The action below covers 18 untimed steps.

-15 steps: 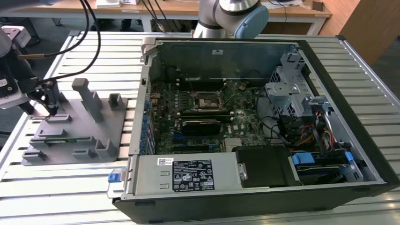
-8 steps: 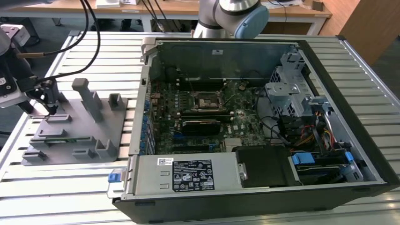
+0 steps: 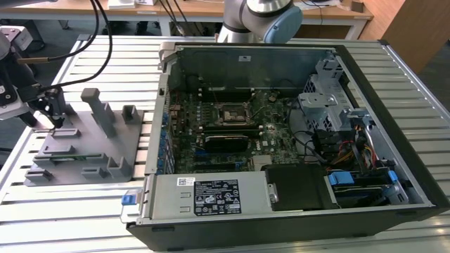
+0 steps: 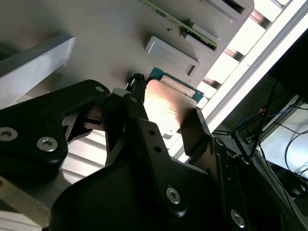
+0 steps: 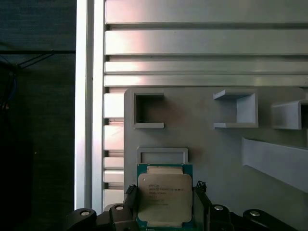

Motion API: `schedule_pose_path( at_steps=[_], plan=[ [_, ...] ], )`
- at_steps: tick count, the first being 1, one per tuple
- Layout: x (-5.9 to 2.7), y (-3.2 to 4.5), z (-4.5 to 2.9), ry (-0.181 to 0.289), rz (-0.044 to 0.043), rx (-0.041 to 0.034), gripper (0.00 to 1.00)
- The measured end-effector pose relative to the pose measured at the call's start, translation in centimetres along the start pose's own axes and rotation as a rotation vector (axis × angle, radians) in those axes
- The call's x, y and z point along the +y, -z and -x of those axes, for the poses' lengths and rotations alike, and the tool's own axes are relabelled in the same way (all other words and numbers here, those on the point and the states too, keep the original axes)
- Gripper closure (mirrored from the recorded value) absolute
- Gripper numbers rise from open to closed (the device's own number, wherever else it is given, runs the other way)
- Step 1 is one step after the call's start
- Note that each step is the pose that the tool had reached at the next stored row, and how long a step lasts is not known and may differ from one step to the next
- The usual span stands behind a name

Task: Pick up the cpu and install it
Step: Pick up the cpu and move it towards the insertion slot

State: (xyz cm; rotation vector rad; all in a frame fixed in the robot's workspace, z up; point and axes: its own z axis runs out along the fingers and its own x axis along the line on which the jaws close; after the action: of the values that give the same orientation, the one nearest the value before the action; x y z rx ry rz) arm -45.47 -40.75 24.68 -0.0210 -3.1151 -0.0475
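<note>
The slatted bench (image 3: 70,221) carries an open computer case (image 3: 365,58) and, at the exterior view's left, a grey fixture plate (image 3: 77,153). The claw (image 3: 55,122) is down at that plate, its fingers set narrow against two opposite edges of the cpu (image 5: 165,195), which sits between them just beside a small raised frame (image 5: 162,155).

Probable hazards: the grip bears on thin edges only, so the cpu could tilt or slip. A tilted chip could catch the frame, or seat crooked in the motherboard socket (image 3: 230,113) and damage contacts.

Writing — the power supply label (image 3: 214,196) and the cpu lid bear print, too small to read.
</note>
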Motion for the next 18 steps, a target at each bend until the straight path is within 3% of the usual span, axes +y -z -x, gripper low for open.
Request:
schedule_pose_path(
  at_steps=[18],
  plan=[
    [0.02,0.69,-0.05,0.000,0.0000,-0.0029,0.46]
  ],
)
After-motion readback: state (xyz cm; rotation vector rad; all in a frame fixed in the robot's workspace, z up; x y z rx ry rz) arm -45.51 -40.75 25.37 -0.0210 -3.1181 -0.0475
